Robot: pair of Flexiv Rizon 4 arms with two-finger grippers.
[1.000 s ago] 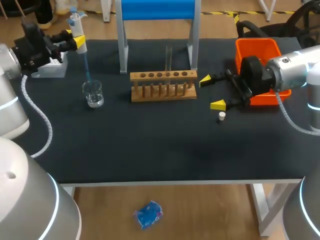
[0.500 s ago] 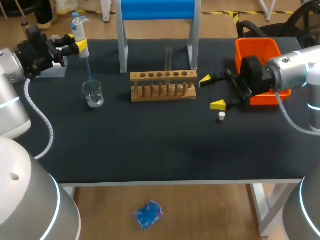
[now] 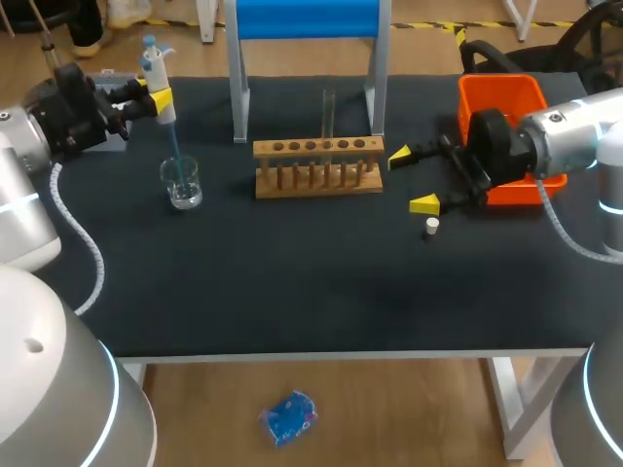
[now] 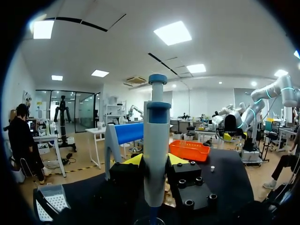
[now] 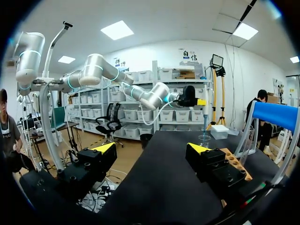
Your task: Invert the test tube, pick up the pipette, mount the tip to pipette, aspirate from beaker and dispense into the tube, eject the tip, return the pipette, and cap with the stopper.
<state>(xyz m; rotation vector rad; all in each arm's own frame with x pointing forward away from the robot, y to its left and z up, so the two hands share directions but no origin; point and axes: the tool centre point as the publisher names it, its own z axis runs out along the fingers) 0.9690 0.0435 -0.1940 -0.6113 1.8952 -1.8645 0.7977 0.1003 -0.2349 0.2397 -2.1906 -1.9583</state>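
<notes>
My left gripper (image 3: 149, 97) is shut on the white and blue pipette (image 3: 154, 70), held upright at the table's back left. The pipette's blue tip (image 3: 174, 144) points down into the mouth of the glass beaker (image 3: 181, 183). In the left wrist view the pipette (image 4: 156, 150) stands between the yellow fingertips (image 4: 133, 160), with the beaker rim (image 4: 150, 221) just below. The test tube (image 3: 329, 115) stands upright in the wooden rack (image 3: 317, 167). A small white stopper (image 3: 432, 227) lies right of the rack. My right gripper (image 3: 412, 179) hovers open and empty beside the stopper; in the right wrist view this gripper (image 5: 151, 148) has nothing between its fingers.
An orange bin (image 3: 501, 102) sits at the back right, behind my right wrist. A blue-topped frame (image 3: 307, 19) stands behind the rack. A white box (image 3: 115, 141) is mostly hidden by my left arm. The front half of the black table (image 3: 311, 292) is bare.
My left wrist has lowered the pipette slightly, bringing its tip down into the beaker's mouth. The right arm has not moved.
</notes>
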